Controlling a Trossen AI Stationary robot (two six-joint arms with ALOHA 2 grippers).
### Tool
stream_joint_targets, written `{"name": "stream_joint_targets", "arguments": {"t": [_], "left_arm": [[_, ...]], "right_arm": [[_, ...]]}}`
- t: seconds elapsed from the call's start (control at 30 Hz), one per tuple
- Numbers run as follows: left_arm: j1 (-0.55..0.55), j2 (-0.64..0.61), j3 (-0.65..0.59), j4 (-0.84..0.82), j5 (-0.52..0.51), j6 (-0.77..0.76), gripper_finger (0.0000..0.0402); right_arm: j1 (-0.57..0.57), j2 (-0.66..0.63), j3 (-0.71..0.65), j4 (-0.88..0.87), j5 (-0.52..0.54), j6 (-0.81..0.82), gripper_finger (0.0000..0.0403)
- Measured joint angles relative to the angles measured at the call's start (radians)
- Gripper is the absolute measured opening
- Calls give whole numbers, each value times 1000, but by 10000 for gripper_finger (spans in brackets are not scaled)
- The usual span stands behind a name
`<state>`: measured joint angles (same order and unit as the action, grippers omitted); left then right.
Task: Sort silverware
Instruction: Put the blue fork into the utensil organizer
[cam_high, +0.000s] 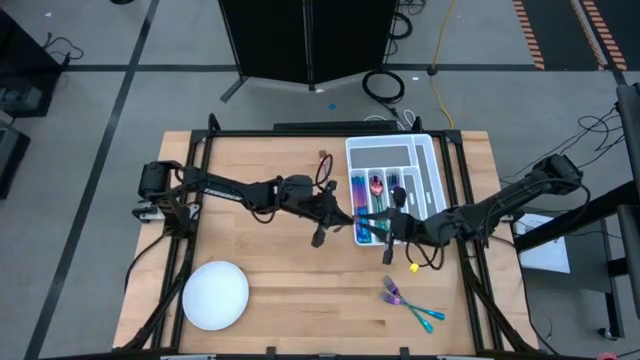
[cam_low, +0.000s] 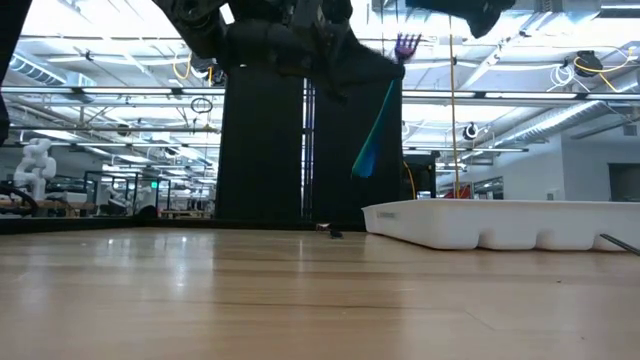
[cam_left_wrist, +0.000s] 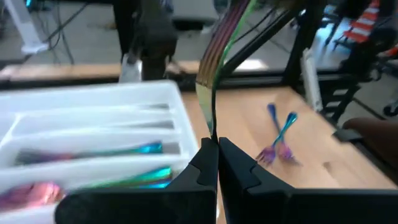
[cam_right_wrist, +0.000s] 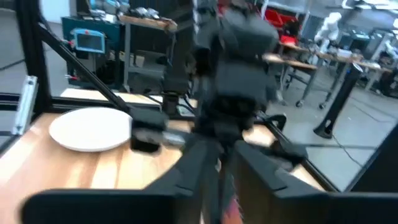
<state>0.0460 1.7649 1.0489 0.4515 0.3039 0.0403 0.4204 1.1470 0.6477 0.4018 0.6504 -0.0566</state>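
Note:
A slim fork (cam_low: 385, 100) with purple tines and a teal handle hangs in the air over the near left corner of the white divided tray (cam_high: 425, 160). My left gripper (cam_left_wrist: 217, 146) is shut on it, coming from the table's left. My right gripper (cam_right_wrist: 219, 177) faces it from the right at the same spot (cam_high: 392, 228), fingers a little apart. Several pieces of silverware (cam_left_wrist: 124, 150) lie in the tray's compartments. Two more forks (cam_high: 410, 300) lie crossed on the wood near the table's front right. My left gripper pinches the fork's thin metal (cam_left_wrist: 211, 127) between its two fingertips, coming roughly level from the table's left. The fork is lifted clear and tilted, tines (cam_low: 407, 45) up and teal handle end (cam_low: 364, 160) hanging lower. The dark arm hides the exact spot in the low view. My right gripper stands close against the fork; whether its fingers (cam_right_wrist: 249, 168) still touch it, I cannot tell.
A round white plate (cam_high: 215, 295) sits at the table's near left. The tray's rim (cam_low: 480, 225) rises above the wood at the far right. Bare wood lies between the plate and the two forks (cam_left_wrist: 280, 140).

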Motion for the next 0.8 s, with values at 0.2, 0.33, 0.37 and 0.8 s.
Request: {"name": "stream_joint_targets", "arguments": {"t": [0.2,0.33,0.37,0.8], "left_arm": [[0,1,0,11,-41,-37,0],[13,2,-1,64,-68,-158,0],[18,2,-1,95,-73,-207,0],[50,184,19,485,-246,-879,0]], "right_arm": [[19,-75,1,-73,7,-70,157],[59,-197,1,-227,4,-20,201],[69,-231,1,-276,5,14,207],[207,-536,1,-725,35,350,211]]}}
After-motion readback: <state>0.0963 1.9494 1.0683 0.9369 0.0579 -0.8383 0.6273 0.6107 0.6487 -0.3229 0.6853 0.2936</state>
